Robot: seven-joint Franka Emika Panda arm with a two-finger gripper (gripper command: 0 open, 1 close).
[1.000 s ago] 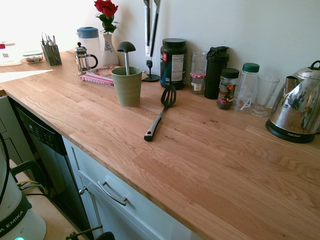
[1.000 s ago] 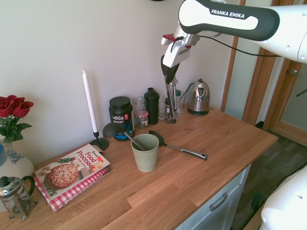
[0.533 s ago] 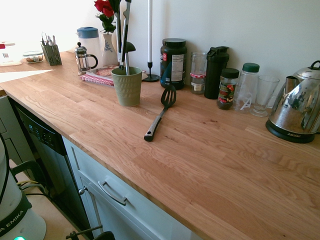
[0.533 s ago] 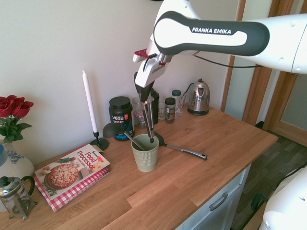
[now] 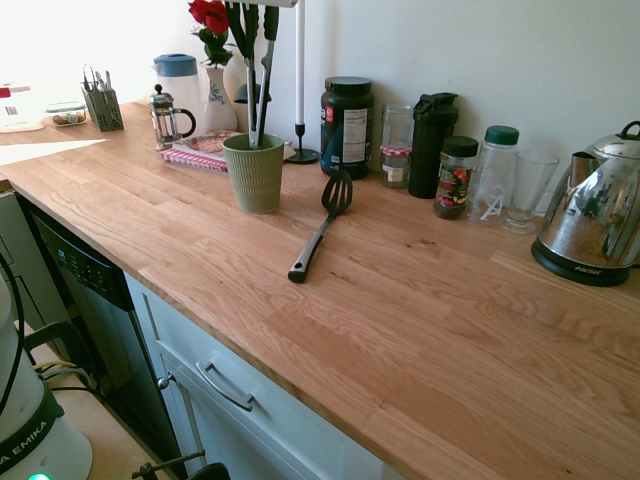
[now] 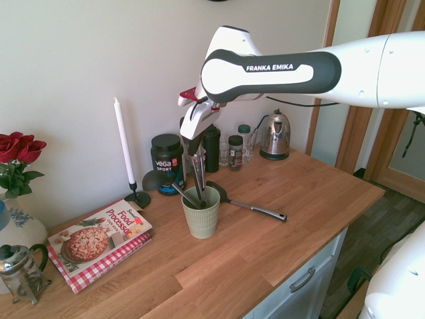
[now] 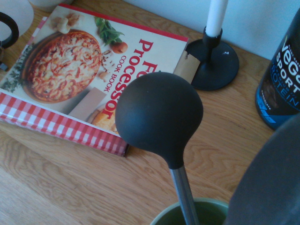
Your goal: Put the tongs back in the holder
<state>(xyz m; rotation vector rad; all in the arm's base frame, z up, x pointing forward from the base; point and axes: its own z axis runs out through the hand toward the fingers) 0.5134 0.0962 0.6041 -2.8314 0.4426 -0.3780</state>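
Note:
The tongs (image 6: 198,176) hang upright under my gripper (image 6: 193,151), which is shut on their upper end. Their lower ends reach down inside the olive-green ribbed holder (image 6: 201,216), beside a black ladle (image 6: 153,181) that leans out of it. From the other side, the tongs' silver arms (image 5: 257,90) drop into the holder (image 5: 254,175), and the gripper is cut off at the picture's top. The wrist view looks down on the ladle head (image 7: 159,117) and the holder's rim (image 7: 161,219).
A black slotted spatula (image 5: 318,230) lies on the wooden counter just right of the holder. Behind stand a candle (image 6: 124,149), a cookbook (image 6: 99,236), a protein tub (image 6: 167,163), jars, a bottle and a kettle (image 5: 595,215). A flower vase (image 5: 217,95) and French press (image 5: 168,118) stand at the far left.
The arm has carried the tongs from in front of the jars over to the holder and lowered them, so their ends now sit inside the cup.

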